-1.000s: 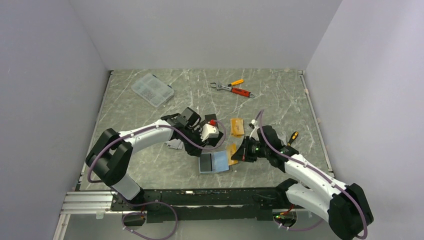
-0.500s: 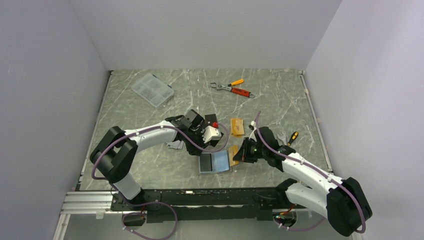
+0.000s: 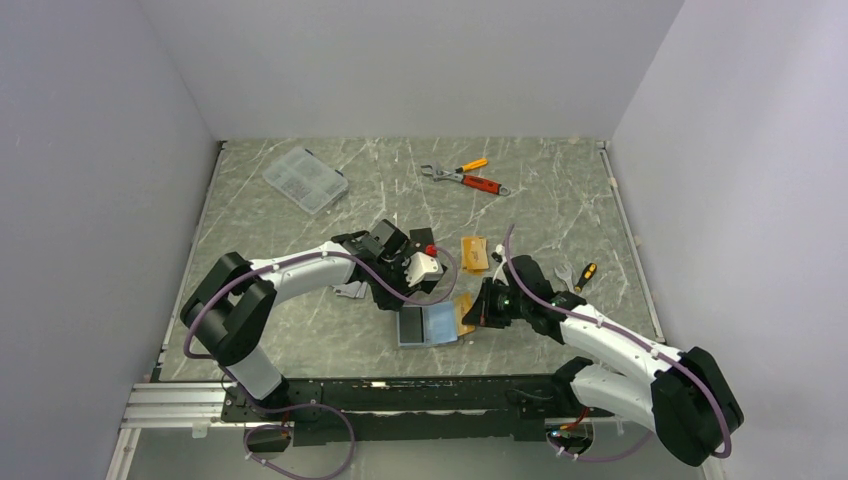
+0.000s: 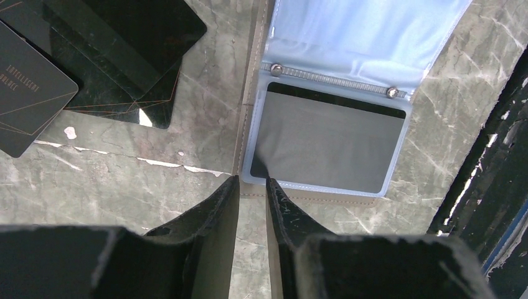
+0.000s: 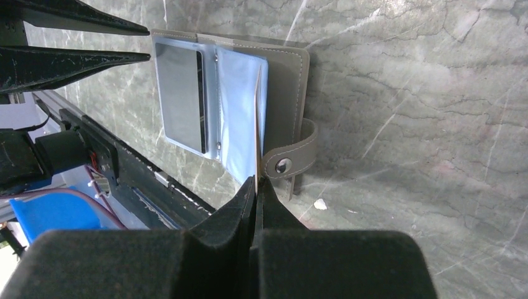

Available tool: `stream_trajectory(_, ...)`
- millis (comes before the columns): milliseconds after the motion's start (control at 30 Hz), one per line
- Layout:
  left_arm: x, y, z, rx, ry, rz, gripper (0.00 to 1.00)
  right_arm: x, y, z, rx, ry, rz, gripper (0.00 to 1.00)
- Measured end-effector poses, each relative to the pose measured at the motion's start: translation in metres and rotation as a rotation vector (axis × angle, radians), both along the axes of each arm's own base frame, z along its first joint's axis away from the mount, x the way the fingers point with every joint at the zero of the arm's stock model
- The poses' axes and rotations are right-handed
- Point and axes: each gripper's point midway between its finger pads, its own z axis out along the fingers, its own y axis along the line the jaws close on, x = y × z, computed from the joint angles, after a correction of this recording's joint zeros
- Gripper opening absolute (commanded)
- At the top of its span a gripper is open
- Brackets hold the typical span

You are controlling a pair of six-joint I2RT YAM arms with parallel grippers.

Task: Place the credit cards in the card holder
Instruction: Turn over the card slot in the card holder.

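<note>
On the desk (image 3: 560,200), one clear box (image 3: 305,180) sits far back, its contents too small to tell, and one holder (image 3: 428,325) lies open near the front edge between the arms, with a single grey card (image 4: 330,146) in its sleeve. At least three black cards (image 4: 93,56) overlap just beside it. The left gripper (image 4: 252,182) is slightly parted and empty at the holder's edge, while the right gripper (image 5: 256,182) is clenched on one orange card (image 3: 465,314), held edge-on over the holder.
</note>
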Motion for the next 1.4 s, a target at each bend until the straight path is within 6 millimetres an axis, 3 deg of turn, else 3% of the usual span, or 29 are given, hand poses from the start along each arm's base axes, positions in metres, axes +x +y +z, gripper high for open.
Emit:
stream_trajectory(400, 0.0, 0.002, -0.004, 0.012, -0.003, 0.0, 0.26, -0.002, -0.001, -0.006, -0.016, 0.003, 0.0, 0.0)
stream_trajectory(667, -0.002, 0.007, -0.009, 0.031, -0.005, -0.005, 0.24, -0.004, 0.003, 0.0, -0.005, -0.021, 0.014, 0.0)
stream_trajectory(900, -0.001, 0.007, -0.01, 0.033, -0.011, -0.01, 0.23, 0.002, -0.008, 0.007, -0.051, -0.059, -0.031, 0.0)
stream_trajectory(1400, 0.0, 0.008, -0.011, 0.039, -0.017, -0.011, 0.2, -0.004, 0.004, 0.009, -0.018, -0.054, 0.015, 0.0)
